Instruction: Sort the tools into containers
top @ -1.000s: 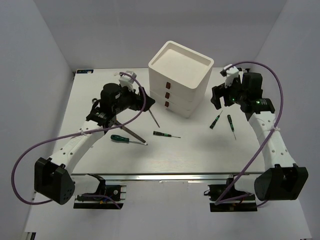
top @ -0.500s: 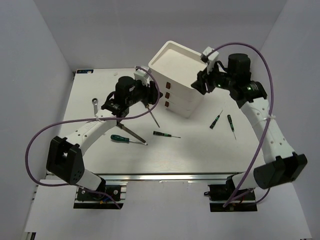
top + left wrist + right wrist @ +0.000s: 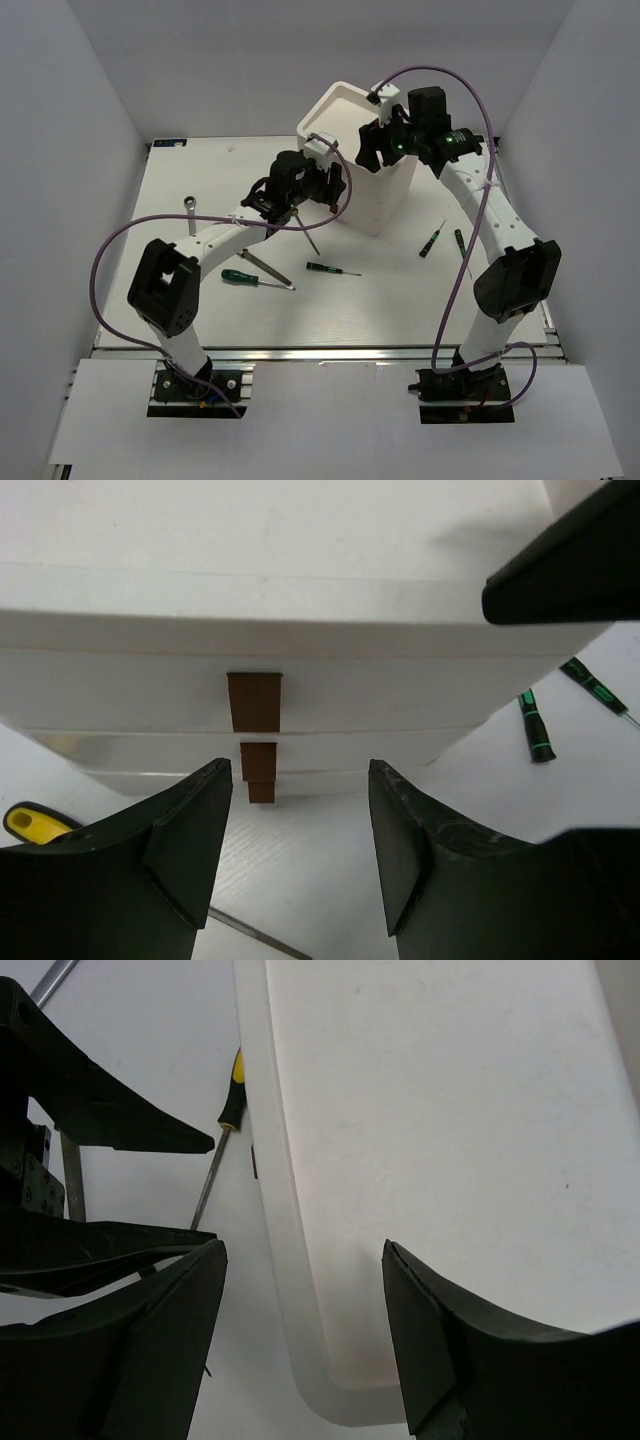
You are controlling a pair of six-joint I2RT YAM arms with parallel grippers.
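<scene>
Left wrist shows left end effector (image 3: 298,785) parted, empty; right end effector (image 3: 305,1260) seemingly likewise.

Left arm (image 3: 215,235): white perforated links, black joint housings
Right arm (image 3: 490,215): same white and black, small green light (image 3: 400,148) near the wrist
Cables (image 3: 463,265): purple, one long loop per arm
Fingers (image 3: 185,830): glossy black, wedge-shaped
Bases (image 3: 200,385): black plates in front of a silver rail

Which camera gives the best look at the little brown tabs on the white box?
The left wrist view: the brown tabs sit straight ahead, stacked one below another. From above, the left arm hides that face of the white box. The right wrist view shows mostly the box's top.
</scene>
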